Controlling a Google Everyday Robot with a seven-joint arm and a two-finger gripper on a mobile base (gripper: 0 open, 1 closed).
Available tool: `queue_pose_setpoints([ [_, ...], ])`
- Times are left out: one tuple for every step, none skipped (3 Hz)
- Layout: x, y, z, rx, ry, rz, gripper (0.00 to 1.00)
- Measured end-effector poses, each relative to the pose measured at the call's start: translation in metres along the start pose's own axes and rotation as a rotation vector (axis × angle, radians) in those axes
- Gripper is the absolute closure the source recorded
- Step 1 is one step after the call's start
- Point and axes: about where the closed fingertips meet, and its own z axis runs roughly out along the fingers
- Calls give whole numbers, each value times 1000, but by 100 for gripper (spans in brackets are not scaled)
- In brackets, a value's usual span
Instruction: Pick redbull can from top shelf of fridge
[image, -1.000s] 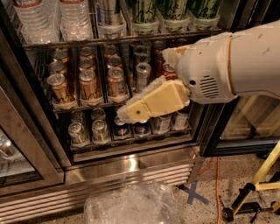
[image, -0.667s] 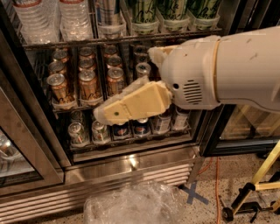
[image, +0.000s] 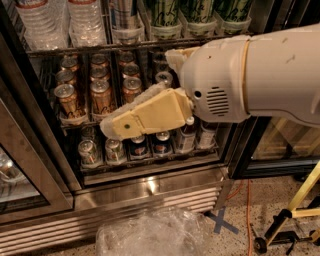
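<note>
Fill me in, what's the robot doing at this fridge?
The robot's white arm reaches toward the open dark-framed drinks fridge. Its cream gripper hangs in front of the lower racks, near the short gold cans. The tall slim silver-and-blue Red Bull can stands untouched on the thin dark wire top shelf above, between clear water bottles and green-and-white cans.

Matt plastic end effector (image: 112, 127) before glossy metal cans (image: 101, 95) — brushed-steel fridge base (image: 150, 187).

The tool (image: 111, 127), in front of the middle rack (image: 75, 123) of the fridge (image: 150, 187), hides the lower parts of the cans (image: 132, 87) behind it. Above it, the redbull can (image: 125, 14) on the top shelf (image: 75, 48) is cut off by the upper edge. The arm (image: 260, 75) covers the shelves right of the tool.
</note>
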Motion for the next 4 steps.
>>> queue_pose_setpoints([
  [-12, 15, 12, -5, -32, -15, 0],
  [-34, 47, 34, 13, -99, -19, 0],
  [-44, 63, 44, 37, -111, -23, 0],
  [-44, 63, 44, 37, -111, -23, 0],
])
